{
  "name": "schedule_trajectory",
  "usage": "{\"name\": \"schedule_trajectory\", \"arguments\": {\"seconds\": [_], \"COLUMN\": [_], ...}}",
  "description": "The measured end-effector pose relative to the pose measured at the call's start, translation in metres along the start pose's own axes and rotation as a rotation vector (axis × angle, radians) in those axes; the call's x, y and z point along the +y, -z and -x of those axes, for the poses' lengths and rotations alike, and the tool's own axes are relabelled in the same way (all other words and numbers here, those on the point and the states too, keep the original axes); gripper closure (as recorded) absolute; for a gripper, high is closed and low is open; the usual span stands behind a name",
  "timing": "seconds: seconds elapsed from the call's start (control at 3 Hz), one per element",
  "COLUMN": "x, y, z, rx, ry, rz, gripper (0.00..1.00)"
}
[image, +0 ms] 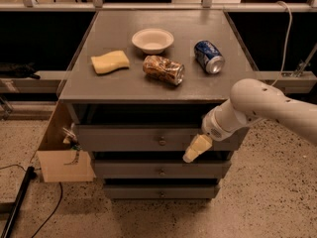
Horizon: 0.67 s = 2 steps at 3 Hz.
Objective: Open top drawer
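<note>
The top drawer (124, 138) is the highest and widest grey front of the cabinet, just under the tabletop, with a small round metal knob (162, 141) at its centre. A dark gap runs above its front. My gripper (195, 149), pale yellow at the end of the white arm (257, 105), reaches in from the right. It points down and left in front of the drawer's right half, its tip at the lower edge, right of the knob and apart from it. Two narrower drawers (161, 171) sit below.
On the grey tabletop (114, 88) lie a yellow sponge (110, 62), a white bowl (152, 39), a crumpled brown can (163, 69) and a blue can (208, 56). A cardboard box (62, 155) hangs at the cabinet's left side. A black cable (17, 205) runs over the speckled floor.
</note>
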<state>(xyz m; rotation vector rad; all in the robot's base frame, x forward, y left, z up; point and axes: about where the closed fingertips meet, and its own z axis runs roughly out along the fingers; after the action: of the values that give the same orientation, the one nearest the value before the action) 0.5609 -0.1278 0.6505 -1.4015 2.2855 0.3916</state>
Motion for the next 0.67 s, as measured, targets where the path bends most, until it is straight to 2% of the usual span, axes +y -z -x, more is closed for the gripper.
{"name": "schedule_trajectory", "arguments": {"seconds": [0.33,0.67], "x": [0.0,0.0], "y": [0.0,0.0], "z": [0.0,0.0], "rx": [0.0,0.0], "ry": [0.0,0.0], "rz": [0.0,0.0], "gripper": [0.0,0.18]}}
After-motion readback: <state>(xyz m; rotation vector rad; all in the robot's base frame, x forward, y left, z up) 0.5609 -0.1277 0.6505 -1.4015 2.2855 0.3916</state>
